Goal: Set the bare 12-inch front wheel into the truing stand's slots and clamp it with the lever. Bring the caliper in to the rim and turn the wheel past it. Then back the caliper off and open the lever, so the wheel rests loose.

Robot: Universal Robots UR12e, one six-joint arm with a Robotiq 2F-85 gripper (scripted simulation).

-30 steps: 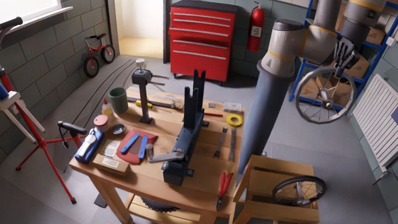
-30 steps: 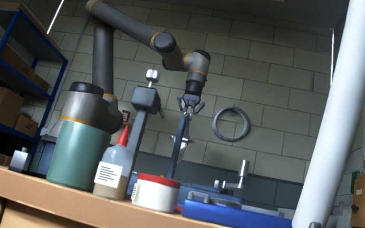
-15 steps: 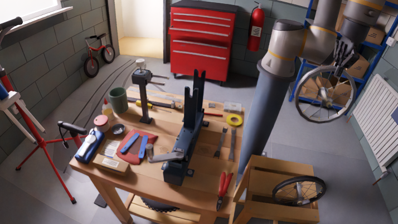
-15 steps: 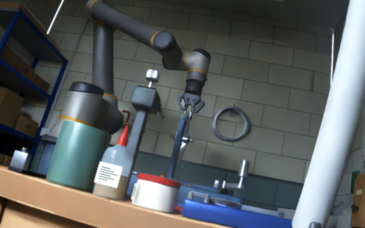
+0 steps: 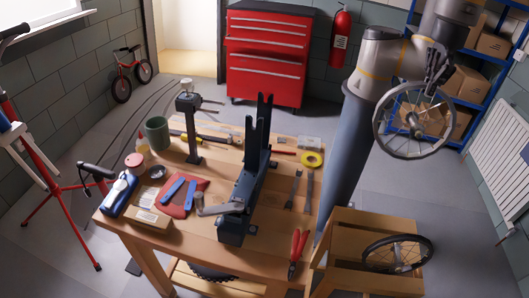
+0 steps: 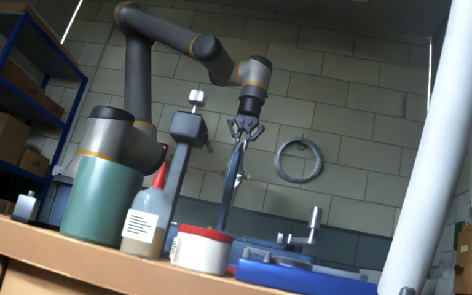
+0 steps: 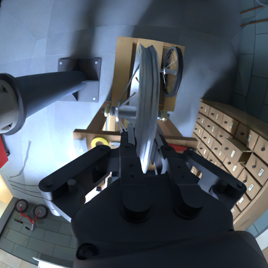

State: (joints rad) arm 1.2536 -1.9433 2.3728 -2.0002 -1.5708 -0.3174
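Observation:
The bare front wheel (image 5: 413,121) (image 6: 234,174) (image 7: 146,105) hangs upright in the air, held at the top of its silver rim by my closed gripper (image 5: 432,88) (image 6: 245,141) (image 7: 145,145). It is right of the workbench and above the wooden crate. The blue truing stand (image 5: 252,163) stands on the bench with its two slotted uprights empty. Its silver lever (image 5: 218,208) (image 6: 306,229) lies at the near end. The caliper post (image 5: 190,122) (image 6: 184,139) stands on the bench to the stand's left.
The arm's grey pedestal (image 5: 344,155) rises between the wheel and the bench. Below, a wooden crate (image 5: 366,252) holds a tyred wheel (image 5: 397,253) (image 7: 172,71). Blue shelving with boxes (image 5: 463,81) is behind the wheel. Tools, yellow tape (image 5: 311,159) and a green mug (image 5: 157,132) crowd the bench.

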